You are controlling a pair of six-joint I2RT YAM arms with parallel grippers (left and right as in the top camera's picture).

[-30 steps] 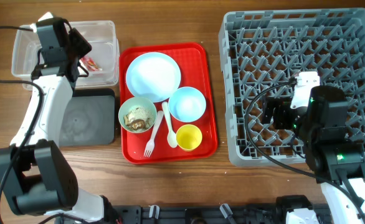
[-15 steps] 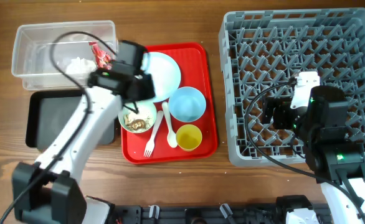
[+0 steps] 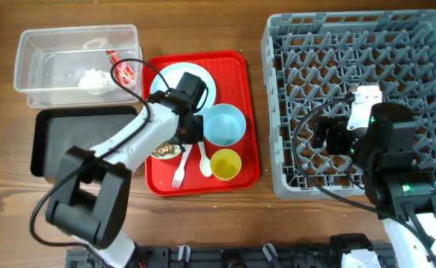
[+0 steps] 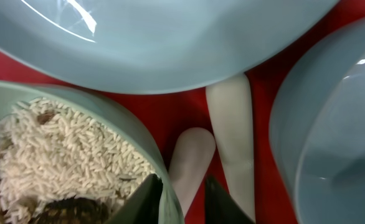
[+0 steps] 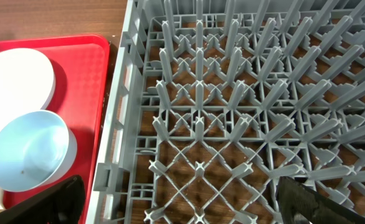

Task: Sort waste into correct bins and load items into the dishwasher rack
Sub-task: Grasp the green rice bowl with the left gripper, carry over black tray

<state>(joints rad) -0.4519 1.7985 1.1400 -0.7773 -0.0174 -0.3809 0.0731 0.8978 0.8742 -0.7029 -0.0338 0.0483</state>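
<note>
My left gripper (image 3: 182,139) is down at the pale green bowl (image 3: 161,141) on the red tray. In the left wrist view the gripper (image 4: 182,188) is open, with one finger inside the bowl's rim (image 4: 123,121) and one outside, a small gap showing. The bowl holds rice grains and brown scraps (image 4: 58,149). The light blue plate (image 3: 175,80), light blue bowl (image 3: 225,123), yellow cup (image 3: 225,164), fork (image 3: 178,176) and spoon (image 3: 204,160) lie around it. The red wrapper (image 3: 125,69) and white tissue (image 3: 91,78) lie in the clear tub (image 3: 32,82). My right gripper (image 5: 182,208) is open and empty above the grey rack (image 3: 396,67).
The black tray (image 3: 69,145) lies in front of the clear tub, left of the red tray (image 3: 240,67). Two white cutlery handles (image 4: 232,143) lie right beside the green bowl's rim. The rack's upright pegs (image 5: 232,124) stand under the right gripper.
The left arm swung from the clear tub across to the red tray and came down on the green bowl's rim. The right arm has not moved.
</note>
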